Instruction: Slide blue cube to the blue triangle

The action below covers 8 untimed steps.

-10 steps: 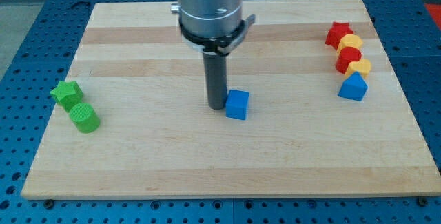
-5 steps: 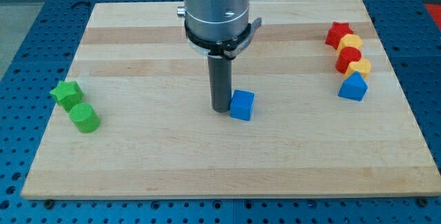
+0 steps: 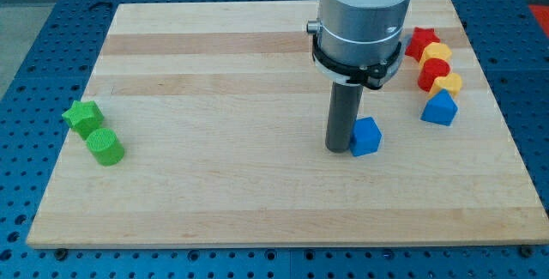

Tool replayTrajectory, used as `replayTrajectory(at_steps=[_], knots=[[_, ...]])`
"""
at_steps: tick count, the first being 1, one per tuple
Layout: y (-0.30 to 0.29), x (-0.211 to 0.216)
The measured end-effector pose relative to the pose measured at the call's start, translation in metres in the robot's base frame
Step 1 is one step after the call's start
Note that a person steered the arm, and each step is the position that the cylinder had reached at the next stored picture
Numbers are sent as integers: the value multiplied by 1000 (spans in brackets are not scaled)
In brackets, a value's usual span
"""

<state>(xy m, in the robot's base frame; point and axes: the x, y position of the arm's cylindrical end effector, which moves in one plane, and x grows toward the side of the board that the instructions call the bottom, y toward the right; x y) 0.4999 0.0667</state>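
Note:
The blue cube [image 3: 366, 136] sits on the wooden board [image 3: 214, 184] right of centre. My tip [image 3: 340, 148] stands right against the cube's left side. The blue triangle [image 3: 439, 108] lies further to the view's right and slightly higher, a short gap from the cube.
A column of blocks stands above the blue triangle: a red star [image 3: 419, 41], a yellow block [image 3: 437, 54], a red block [image 3: 431, 72] and a yellow block [image 3: 448, 84]. A green star [image 3: 82, 117] and a green cylinder [image 3: 105, 146] lie at the left edge.
My tip has moved to the view's right, pushing the blue cube along with it. The cube is now much closer to the blue triangle.

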Motion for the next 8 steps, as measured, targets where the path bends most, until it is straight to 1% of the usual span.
replayTrajectory(at_steps=[2,3,4,6,8], knots=[[50,0],[64,-1],[66,-1],[100,-1],[101,5]])
